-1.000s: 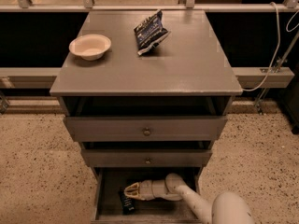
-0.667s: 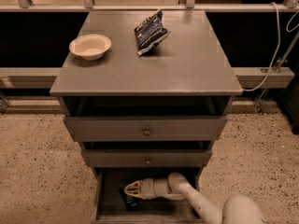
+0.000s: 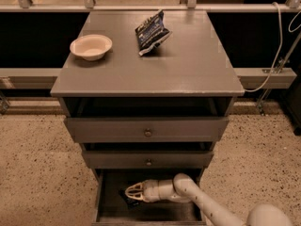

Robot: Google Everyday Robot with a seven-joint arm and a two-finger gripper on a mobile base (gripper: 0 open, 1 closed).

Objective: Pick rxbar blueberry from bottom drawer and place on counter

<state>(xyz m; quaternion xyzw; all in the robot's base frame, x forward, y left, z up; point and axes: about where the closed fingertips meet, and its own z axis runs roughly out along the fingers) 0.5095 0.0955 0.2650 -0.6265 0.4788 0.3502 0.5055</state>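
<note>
The bottom drawer (image 3: 155, 212) is pulled open below two shallower drawers. My gripper (image 3: 133, 191) is inside it at the left, pointing left, raised over the drawer floor. A small dark flat thing, the rxbar blueberry (image 3: 125, 199), is held in the gripper tip, mostly hidden by it. The counter (image 3: 188, 65) is the grey cabinet top above.
On the counter stand a pale bowl (image 3: 91, 46) at the left and a crinkled dark blue chip bag (image 3: 151, 32) at the back middle. The two upper drawers (image 3: 148, 132) are partly pulled out and overhang the bottom drawer. Speckled floor lies on both sides.
The arm's near end has shifted to the right. The gripper has risen in the bottom drawer, with the dark bar.
</note>
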